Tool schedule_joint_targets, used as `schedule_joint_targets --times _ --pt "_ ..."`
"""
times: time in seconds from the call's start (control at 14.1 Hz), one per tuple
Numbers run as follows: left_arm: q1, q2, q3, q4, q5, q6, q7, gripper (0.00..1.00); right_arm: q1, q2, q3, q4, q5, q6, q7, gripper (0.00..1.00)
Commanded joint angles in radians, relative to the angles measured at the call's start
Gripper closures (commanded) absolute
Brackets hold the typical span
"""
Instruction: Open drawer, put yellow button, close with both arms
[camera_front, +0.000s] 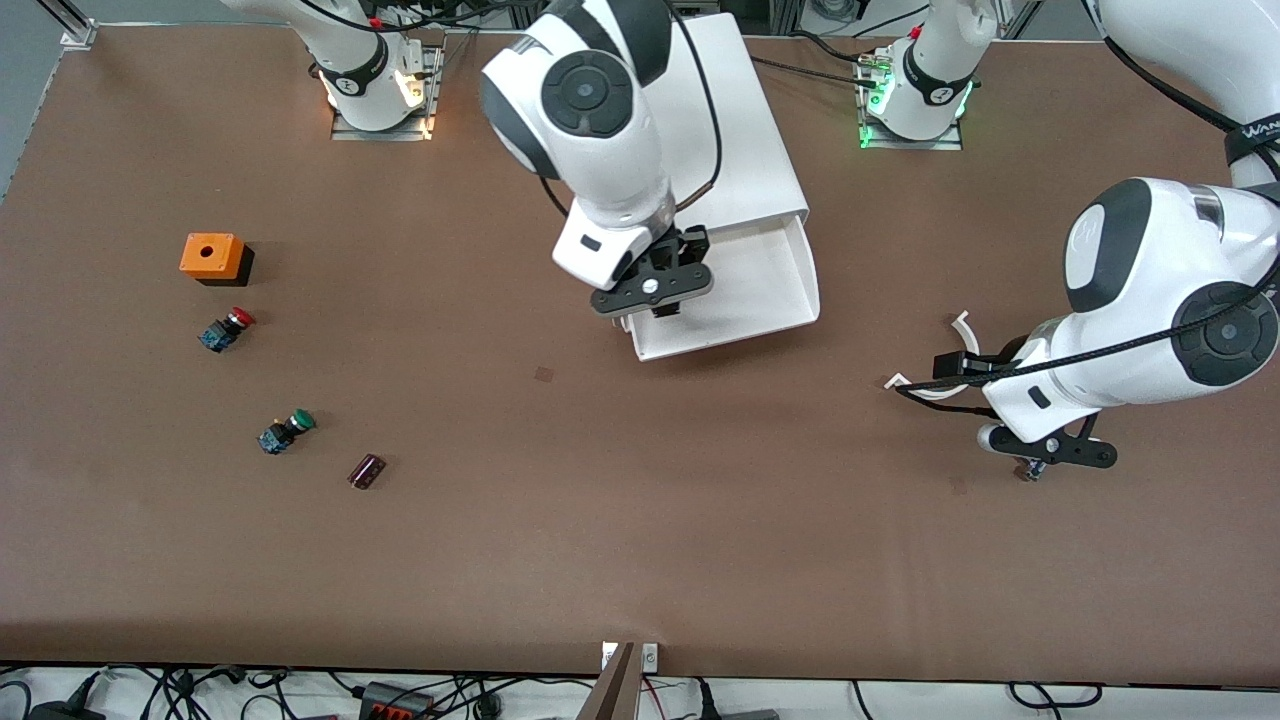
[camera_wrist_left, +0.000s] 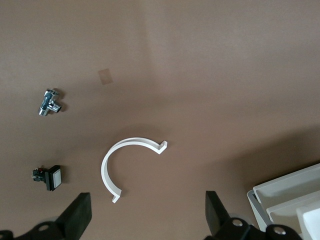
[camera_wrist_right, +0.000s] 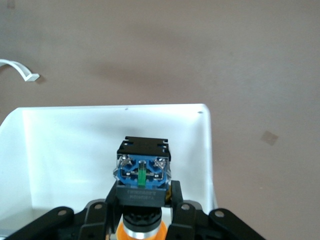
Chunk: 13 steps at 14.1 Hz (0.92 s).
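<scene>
Right gripper (camera_front: 655, 300) hangs over the pulled-out top drawer (camera_front: 770, 290) in the front view, at about 12 o'clock from the table's centre, its jaws closed on the yellow button (camera_wrist_right: 143, 175). Left gripper (camera_front: 955, 385) hovers high over the table toward the left arm's end, at roughly 3 o'clock from the drawer, jaws spread wide and holding nothing, over a white curved clip (camera_front: 962, 328). Toward the right arm's end lie an orange box (camera_front: 212, 256), a red-capped button (camera_front: 226, 329), a green-capped button (camera_front: 286, 431) and a small dark cylinder (camera_front: 367, 471).

From the left wrist, the two parted fingers (camera_wrist_left: 76, 216) frame the curved clip, with a small metal fitting (camera_wrist_left: 49, 101) and a black switch (camera_wrist_left: 48, 178) on the table nearby.

From the right wrist, the button sits clamped cap-up, its blue-and-black body down, directly above the drawer's white floor.
</scene>
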Motion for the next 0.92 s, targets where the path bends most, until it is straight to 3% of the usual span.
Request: schedule_joint_targets --times 0.0,0.85 --pt "0.007 0.015 -0.001 0.000 0.014 -0.010 -0.063 0.00 0.029 0.053 -0.011 0.048 -0.003 0.036 0.019 1.00" --pt "0.010 0.014 -0.002 -0.027 -0.005 -0.008 -0.089 0.00 0.069 0.112 -0.003 0.046 -0.002 0.079 0.076 1.00"
